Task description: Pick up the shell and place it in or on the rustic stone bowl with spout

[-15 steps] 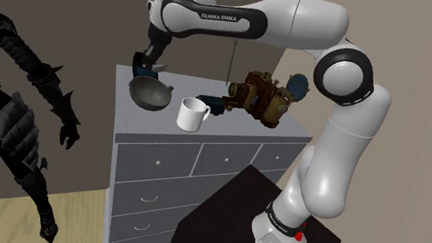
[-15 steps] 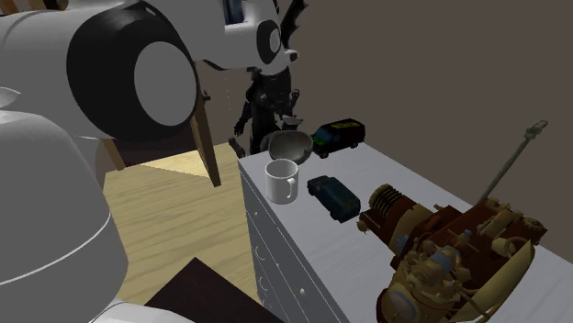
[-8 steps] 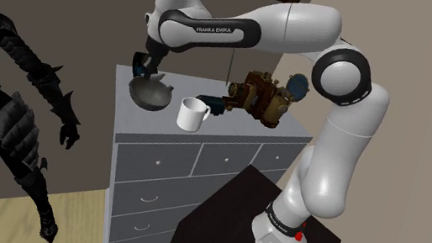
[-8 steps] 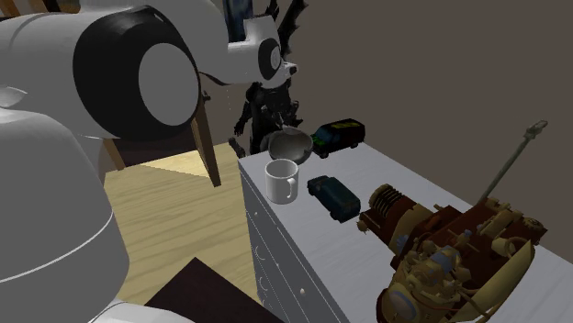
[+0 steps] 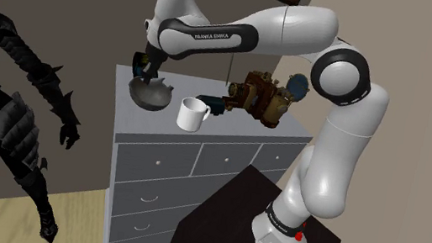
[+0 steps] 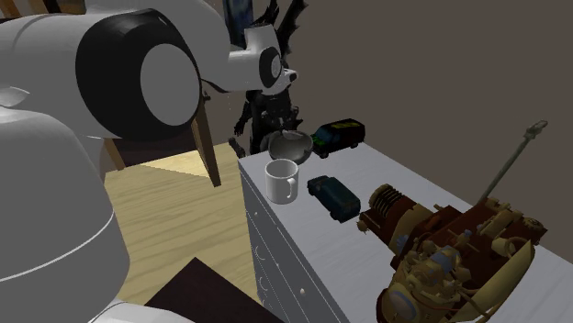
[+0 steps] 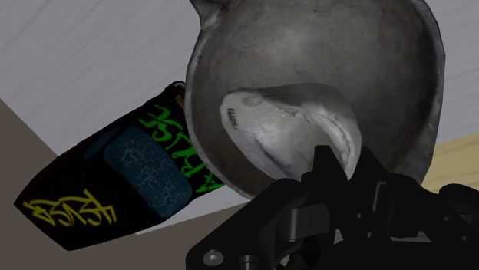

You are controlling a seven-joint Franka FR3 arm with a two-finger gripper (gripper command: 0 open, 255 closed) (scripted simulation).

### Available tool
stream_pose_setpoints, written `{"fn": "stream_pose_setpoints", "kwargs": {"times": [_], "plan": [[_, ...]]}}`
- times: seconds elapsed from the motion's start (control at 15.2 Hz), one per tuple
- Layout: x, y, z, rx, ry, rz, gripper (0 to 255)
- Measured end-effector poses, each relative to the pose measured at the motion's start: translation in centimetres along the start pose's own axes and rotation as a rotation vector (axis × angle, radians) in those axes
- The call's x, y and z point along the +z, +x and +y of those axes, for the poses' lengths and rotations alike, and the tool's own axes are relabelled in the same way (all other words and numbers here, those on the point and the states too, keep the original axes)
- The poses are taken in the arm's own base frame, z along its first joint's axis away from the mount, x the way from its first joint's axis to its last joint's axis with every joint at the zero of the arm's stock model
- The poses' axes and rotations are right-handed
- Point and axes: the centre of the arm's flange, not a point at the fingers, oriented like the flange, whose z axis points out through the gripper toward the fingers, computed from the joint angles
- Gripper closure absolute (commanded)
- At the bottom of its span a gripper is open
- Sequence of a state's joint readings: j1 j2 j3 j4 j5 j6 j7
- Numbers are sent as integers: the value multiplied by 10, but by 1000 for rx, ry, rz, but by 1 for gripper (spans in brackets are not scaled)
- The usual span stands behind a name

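Shoulder view: the pincer (image 5: 140, 66) hangs just over the grey spouted bowl (image 5: 148, 94) on the grey dresser (image 5: 243, 127), near 1 white mug (image 5: 192, 113).

Second exterior view: the bowl sits beside a dark toy van (image 6: 336, 136).

Wrist view: the pale shell (image 7: 280, 126) shows against the bowl's inside, at the pincer's tip. Whether the pincer is clamped on it or apart, I cannot tell.

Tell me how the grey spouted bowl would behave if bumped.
The bowl looks thick-walled and stony, so probably rigid and heavy, unlikely to slide. Its rounded body may rock if pressed at the rim. It stands near the edge of the dresser, so a hard shove seems risky.
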State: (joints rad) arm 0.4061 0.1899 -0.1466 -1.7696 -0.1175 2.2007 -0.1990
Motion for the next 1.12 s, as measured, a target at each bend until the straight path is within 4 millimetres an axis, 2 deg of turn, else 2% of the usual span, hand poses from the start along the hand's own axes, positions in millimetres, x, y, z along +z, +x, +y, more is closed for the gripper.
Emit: {"fn": "stream_pose_setpoints", "kwargs": {"times": [0.07,0.13,0.53,0.86,1.12], "plan": [[0,0,0,0,0,0,255],[0,0,0,0,0,0,0],[0,0,0,0,0,0,0],[-46,0,1,0,0,2,0],[-50,0,0,0,0,0,0]]}}
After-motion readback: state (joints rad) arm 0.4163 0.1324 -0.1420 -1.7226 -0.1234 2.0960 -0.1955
